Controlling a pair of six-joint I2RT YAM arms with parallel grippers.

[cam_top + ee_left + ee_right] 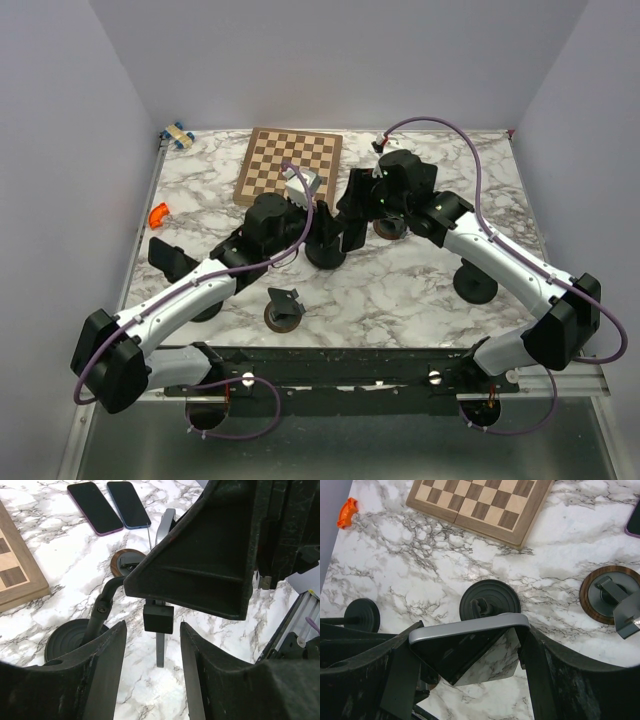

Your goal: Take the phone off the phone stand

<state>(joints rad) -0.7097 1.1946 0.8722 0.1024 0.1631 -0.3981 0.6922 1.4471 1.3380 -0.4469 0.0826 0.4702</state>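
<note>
My right gripper (pixel 471 636) is shut on the phone (pixel 465 647), a grey-edged handset whose dark screen mirrors the marble. The phone stand's round black base (pixel 490 601) sits right below it; I cannot tell whether the phone still rests in the holder. In the left wrist view the phone's grey edge (pixel 165 526) rises behind the right gripper's finger. My left gripper (pixel 152 647) is open, its fingers (pixel 102 672) either side of the stand's black block (pixel 159 619). The stand's base (pixel 70 637) lies to the left. In the top view both grippers (pixel 322 225) (pixel 355 212) meet mid-table.
A chessboard (pixel 290 165) lies at the back. Two spare phones (pixel 95 507) (pixel 128 504) lie flat on the marble. Wood-rimmed stands (pixel 284 312) (pixel 610 596) and a black stand (pixel 475 285) stand around. An orange piece (pixel 158 213) lies at the left.
</note>
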